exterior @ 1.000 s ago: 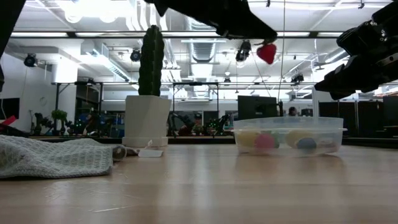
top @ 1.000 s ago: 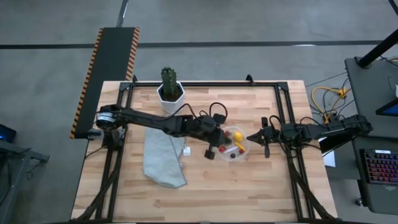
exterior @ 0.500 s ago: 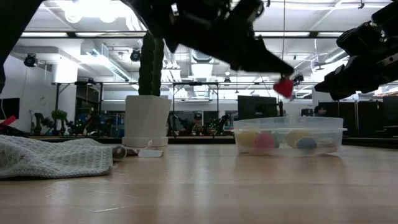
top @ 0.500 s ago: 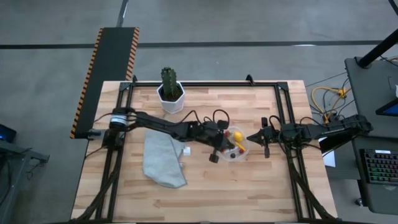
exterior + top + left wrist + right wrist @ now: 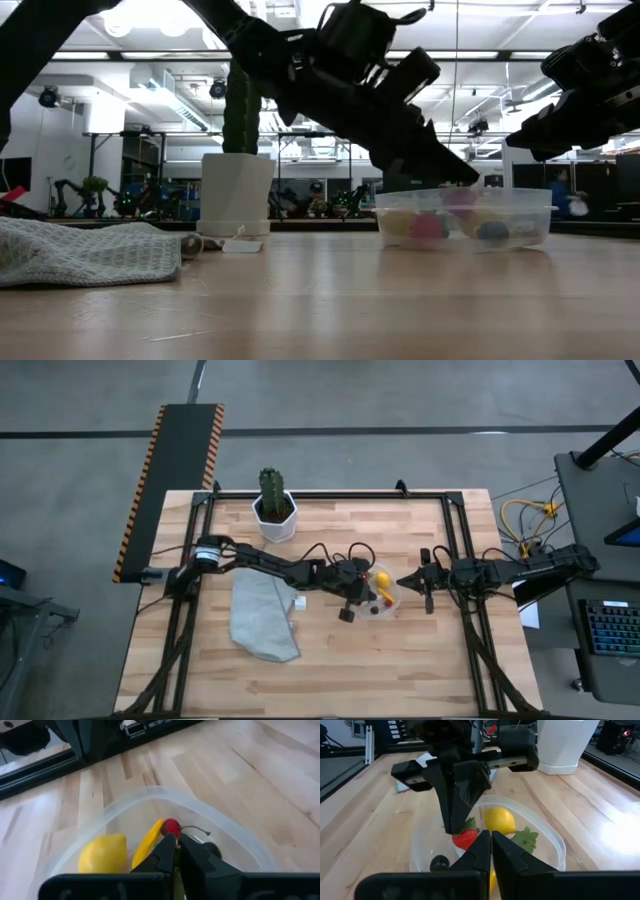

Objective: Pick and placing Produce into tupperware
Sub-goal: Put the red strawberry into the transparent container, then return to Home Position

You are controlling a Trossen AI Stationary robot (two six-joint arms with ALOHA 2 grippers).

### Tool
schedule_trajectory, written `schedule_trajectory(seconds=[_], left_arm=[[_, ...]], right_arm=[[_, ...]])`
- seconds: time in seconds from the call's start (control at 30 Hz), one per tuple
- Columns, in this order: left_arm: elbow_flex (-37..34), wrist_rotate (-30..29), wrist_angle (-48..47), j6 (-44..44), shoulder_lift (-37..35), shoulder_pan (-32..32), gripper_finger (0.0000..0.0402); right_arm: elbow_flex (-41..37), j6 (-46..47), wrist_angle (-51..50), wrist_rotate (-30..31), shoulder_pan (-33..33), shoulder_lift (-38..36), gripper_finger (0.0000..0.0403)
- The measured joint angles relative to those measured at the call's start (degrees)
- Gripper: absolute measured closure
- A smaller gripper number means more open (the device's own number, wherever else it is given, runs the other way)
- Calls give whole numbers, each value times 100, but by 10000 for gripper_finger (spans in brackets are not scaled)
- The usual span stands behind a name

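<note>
The left gripper [image 5: 455, 178] has dropped — carrying its red berry [image 5: 465, 839] down into the tupperware [image 5: 462, 218].

One tupperware [image 5: 388, 596], one lemon [image 5: 381, 578], one cactus [image 5: 271, 490].

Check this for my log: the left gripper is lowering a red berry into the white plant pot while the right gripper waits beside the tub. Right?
Not quite. The left gripper holds the red berry down inside the clear tupperware, not the white plant pot, as the right wrist view shows. The right gripper does wait beside the tub.
</note>
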Motion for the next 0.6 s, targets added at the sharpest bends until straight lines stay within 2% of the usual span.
schedule_trajectory(seconds=[0.27,0.33,0.53,0.6], left_arm=[[27,49,-13,-112,-28,11,392],[27,131,-55,-127,-29,13,371],[36,296,-68,-287,-103,13,267],[31,284,-179,-293,-279,12,245]], right_arm=[[0,0,2,0,2,0,394],[0,0,2,0,2,0,394],[0,1,2,-1,0,0,394],[0,0,2,-1,0,0,394]])
